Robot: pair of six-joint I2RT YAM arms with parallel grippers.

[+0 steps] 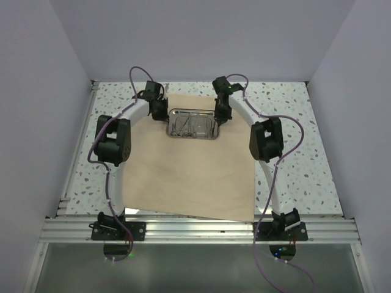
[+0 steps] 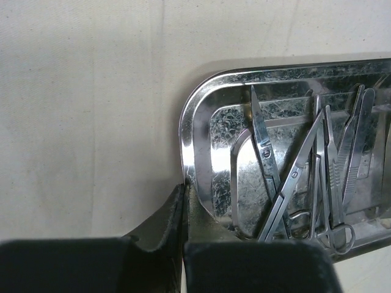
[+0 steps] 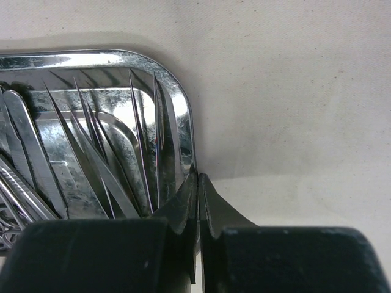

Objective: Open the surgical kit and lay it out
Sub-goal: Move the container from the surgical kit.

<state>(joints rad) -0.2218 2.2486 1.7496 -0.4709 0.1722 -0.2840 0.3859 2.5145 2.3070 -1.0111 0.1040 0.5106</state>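
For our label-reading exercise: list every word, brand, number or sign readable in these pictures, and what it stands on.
None. No print shows on the steel tray, the instruments, the wrap sheet, the table, the left hand or the right hand.

My left arm (image 1: pixel 116 137) and right arm (image 1: pixel 267 137) both reach far forward, elbows bowed outward, wrists turned in toward each other and tipped down. Left hand (image 2: pixel 184 188) is clamped, fingers nearly meeting over the rim of the steel tray (image 2: pixel 194 122). Right hand (image 3: pixel 198 178) is clamped just the same on the opposite rim.
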